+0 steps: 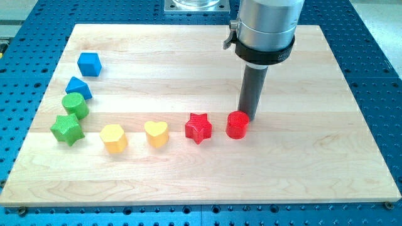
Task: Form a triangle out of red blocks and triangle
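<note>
Camera view: my tip (250,115) stands on the wooden counter (188,56) right of centre, touching the upper right edge of the red cylinder (237,125). There is no grasping tool, only a bare rod. The red star (198,128) sits just left of the cylinder, one point downward. Farther left are a yellow heart (156,133) and a yellow hexagon (114,138). At the left edge, from bottom to top, come a green star (66,128), a green cylinder (75,105), a blue triangle (78,88) with its apex toward the upper left, and a blue cube (89,64).

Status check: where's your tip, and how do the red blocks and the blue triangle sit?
My tip at red cylinder, its upper-right edge. Red star just left of it. Blue triangle far at the view's left. Yellow heart and yellow block lie between.
</note>
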